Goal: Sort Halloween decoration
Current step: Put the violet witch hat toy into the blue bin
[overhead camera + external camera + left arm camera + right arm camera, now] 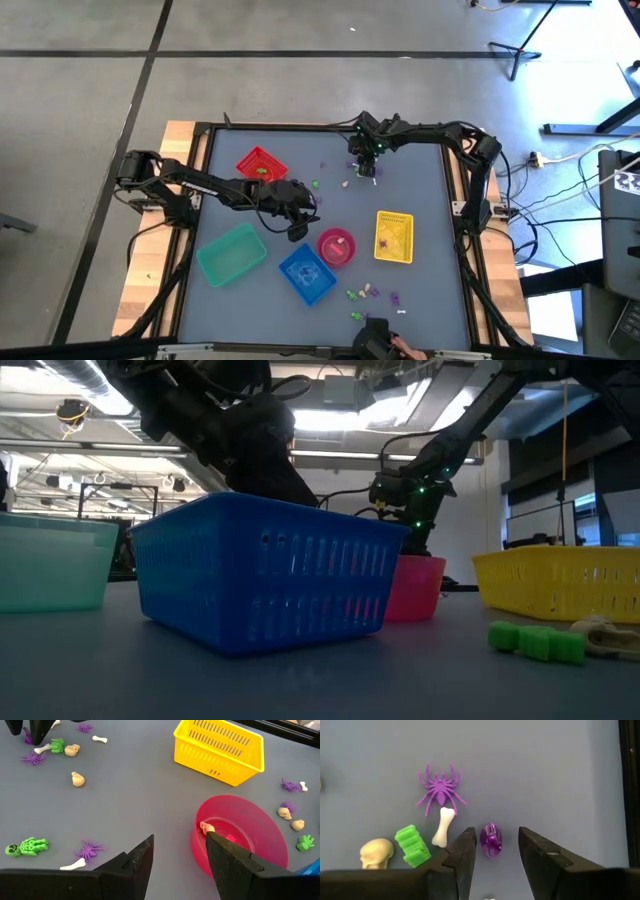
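The Halloween decoration is many tiny trinkets scattered on the grey table. In the right wrist view a purple beetle-like trinket (491, 841) lies flat between the open fingers of my right gripper (495, 832) (365, 167), which points down at it with a gap on each side. Beside it lie a white bone (443, 826), a purple spider (440, 789), a green piece (412, 845) and a cream skull (376, 853). My left gripper (180, 837) (298, 226) stands open beside the pink bowl (245, 815), which has a small cream skull (206, 827) in it. Nothing lies between the two fingers.
A red basket (261, 165), a teal basket (231, 254), a blue basket (307, 272) and a yellow basket (394, 237) stand around the pink bowl (336, 246). More trinkets lie near the front edge (375, 293) and at mid-table (30, 846).
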Controlling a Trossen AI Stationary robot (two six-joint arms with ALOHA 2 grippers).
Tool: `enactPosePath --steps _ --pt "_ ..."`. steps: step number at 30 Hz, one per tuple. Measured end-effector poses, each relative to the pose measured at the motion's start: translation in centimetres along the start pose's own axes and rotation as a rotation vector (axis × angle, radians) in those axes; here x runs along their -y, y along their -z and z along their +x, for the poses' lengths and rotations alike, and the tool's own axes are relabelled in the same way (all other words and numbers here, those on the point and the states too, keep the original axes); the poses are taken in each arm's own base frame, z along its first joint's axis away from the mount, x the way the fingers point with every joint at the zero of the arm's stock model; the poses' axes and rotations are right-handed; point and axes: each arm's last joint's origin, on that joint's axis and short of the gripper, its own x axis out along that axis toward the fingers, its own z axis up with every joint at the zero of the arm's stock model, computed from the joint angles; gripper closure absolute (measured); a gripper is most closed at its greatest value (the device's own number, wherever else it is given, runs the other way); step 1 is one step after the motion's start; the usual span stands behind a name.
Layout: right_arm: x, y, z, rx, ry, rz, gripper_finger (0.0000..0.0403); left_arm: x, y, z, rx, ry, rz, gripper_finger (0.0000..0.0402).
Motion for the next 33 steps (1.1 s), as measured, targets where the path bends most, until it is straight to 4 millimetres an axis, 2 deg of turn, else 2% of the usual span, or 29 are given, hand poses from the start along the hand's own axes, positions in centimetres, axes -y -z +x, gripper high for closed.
enactPosePath --steps 3,12,16,29,33 --pt "-0.06 0.06 0.12 -0.004 -0.006 0.0 0.0268 0.0 0.0 0.0 0.0 0.0 0.0 0.0236" --pt "-0.14 0.16 0.21 -0.01 -0.012 0.0 0.0357 -0.01 0.0 0.0 0.0 -0.002 0.0 0.0236" --pt "-0.14 0.19 0.25 -0.013 -0.011 0.0 0.0384 -0.01 0.0 0.0 0.0 -0.002 0.0 0.0236" --pt "-0.15 0.21 0.26 -0.015 -0.012 -0.001 0.0389 -0.01 0.0 0.0 0.0 -0.002 0.0 0.0236" --pt "0.14 -0.31 -0.3 -0.032 -0.023 0.001 0.0391 -0.01 0.0 0.0 0.0 -0.002 0.0 0.0237"
